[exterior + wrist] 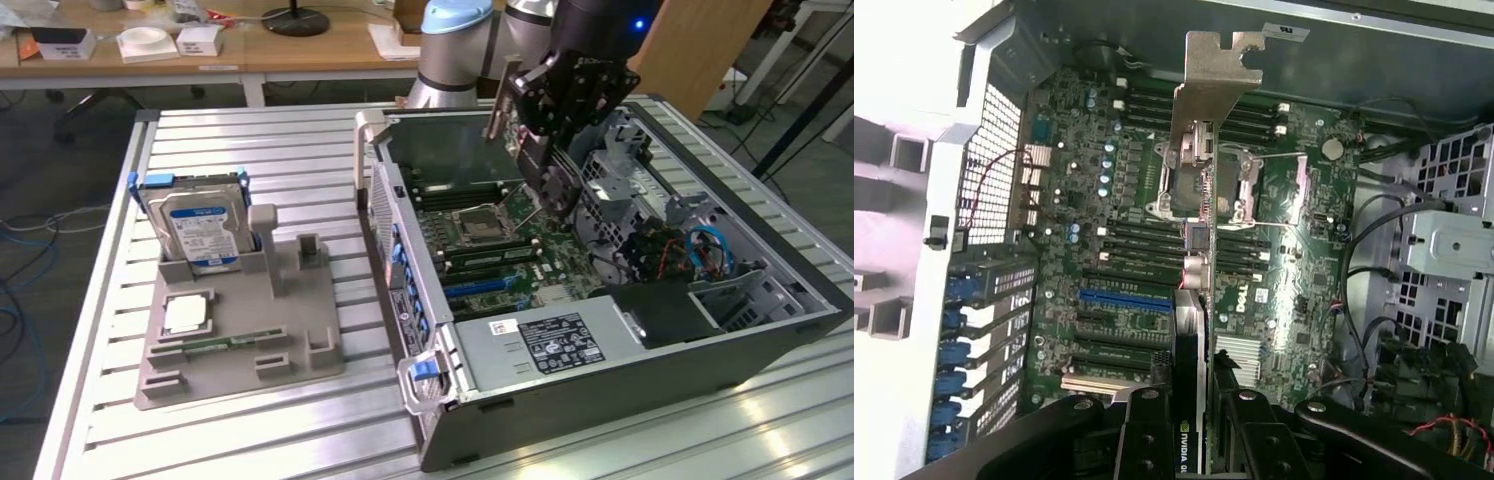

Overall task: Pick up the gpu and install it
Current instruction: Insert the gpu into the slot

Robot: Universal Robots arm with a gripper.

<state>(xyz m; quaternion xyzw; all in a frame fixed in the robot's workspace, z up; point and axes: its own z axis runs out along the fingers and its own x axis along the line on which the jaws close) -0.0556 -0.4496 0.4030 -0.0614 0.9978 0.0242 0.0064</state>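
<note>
Our tool [1189, 405] pinches the gpu [1192, 300] by its black body. The card hangs edge-on above the motherboard [1304, 200] inside the open computer case [641, 390], not yet seated in a slot. We judge it light, stiff and fragile, best held on its flat faces, clear of the edge contacts and the silver bracket [1219, 70]. We count 1 gpu, 1 case, 1 grey holder [240, 350] on the worktop [307, 150], and 1 hard drive [200, 225] standing in it.

My slatted table [267, 150] bears two things. Open computer case [601, 410] at three o'clock, grey parts holder [220, 380] at nine
</note>
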